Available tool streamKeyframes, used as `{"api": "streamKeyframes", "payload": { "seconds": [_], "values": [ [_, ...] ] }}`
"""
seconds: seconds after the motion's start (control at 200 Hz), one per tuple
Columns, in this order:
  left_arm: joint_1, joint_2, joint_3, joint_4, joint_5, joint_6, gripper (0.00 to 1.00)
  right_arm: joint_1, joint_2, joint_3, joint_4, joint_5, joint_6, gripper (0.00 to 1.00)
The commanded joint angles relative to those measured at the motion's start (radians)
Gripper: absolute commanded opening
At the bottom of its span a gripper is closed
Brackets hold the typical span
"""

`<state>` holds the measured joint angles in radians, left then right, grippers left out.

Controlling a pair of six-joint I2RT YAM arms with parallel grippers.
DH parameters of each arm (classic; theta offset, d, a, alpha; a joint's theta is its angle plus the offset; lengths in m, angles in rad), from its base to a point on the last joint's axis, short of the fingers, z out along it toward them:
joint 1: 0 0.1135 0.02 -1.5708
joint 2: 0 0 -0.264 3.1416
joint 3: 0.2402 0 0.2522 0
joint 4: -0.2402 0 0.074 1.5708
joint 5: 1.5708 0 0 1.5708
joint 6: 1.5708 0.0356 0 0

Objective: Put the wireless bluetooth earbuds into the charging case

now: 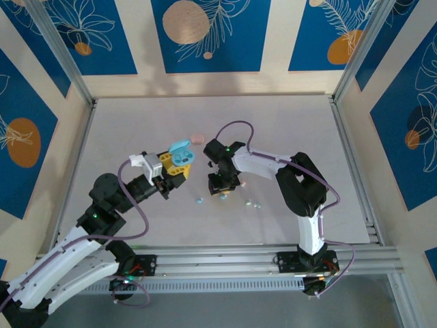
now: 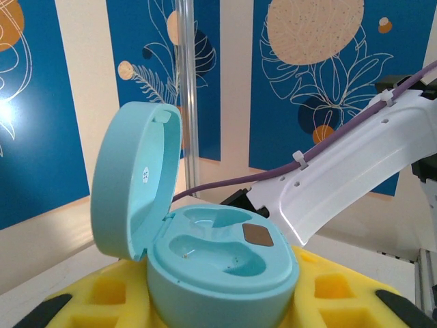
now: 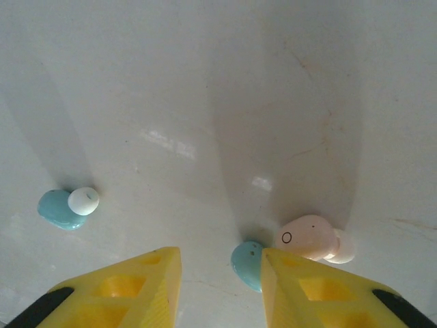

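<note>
1. Overhead, the pale table has both arms reaching toward its middle, and a pink case lies farther back.
2. The left gripper is clenched on the light-blue charging case. The lid is swung up and both wells are bare, so no bud is seated yet.
3. The right gripper points down at the table, its yellow fingers parted and nothing between them gripped.
4. The wireless bluetooth earbuds lie loose on the table near the right gripper. One blue earbud sits inside the jaw gap but off centre, touching the inner face of the finger on the right of the wrist view. That finger hides part of it, so its long axis cannot be told.
5. A pink earbud lies just beyond that same finger, and a second blue earbud is well off to the other side.
6. The right arm is the nearer and the free one. Its likely need is a small sideways shift to centre the blue earbud before closing.
</note>
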<state>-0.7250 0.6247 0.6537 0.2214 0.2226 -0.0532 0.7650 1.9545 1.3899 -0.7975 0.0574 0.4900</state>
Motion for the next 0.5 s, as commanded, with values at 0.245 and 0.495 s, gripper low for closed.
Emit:
{"api": "streamKeyframes", "payload": {
  "seconds": [0.245, 0.495],
  "values": [
    [0.000, 0.005, 0.038, 0.019, -0.005, -0.016, 0.26, -0.013, 0.004, -0.014, -0.010, -0.019, -0.010, 0.37],
    [0.001, 0.010, 0.042, 0.019, -0.003, -0.017, 0.26, 0.001, 0.012, -0.020, 0.000, -0.034, -0.005, 0.37]
  ]
}}
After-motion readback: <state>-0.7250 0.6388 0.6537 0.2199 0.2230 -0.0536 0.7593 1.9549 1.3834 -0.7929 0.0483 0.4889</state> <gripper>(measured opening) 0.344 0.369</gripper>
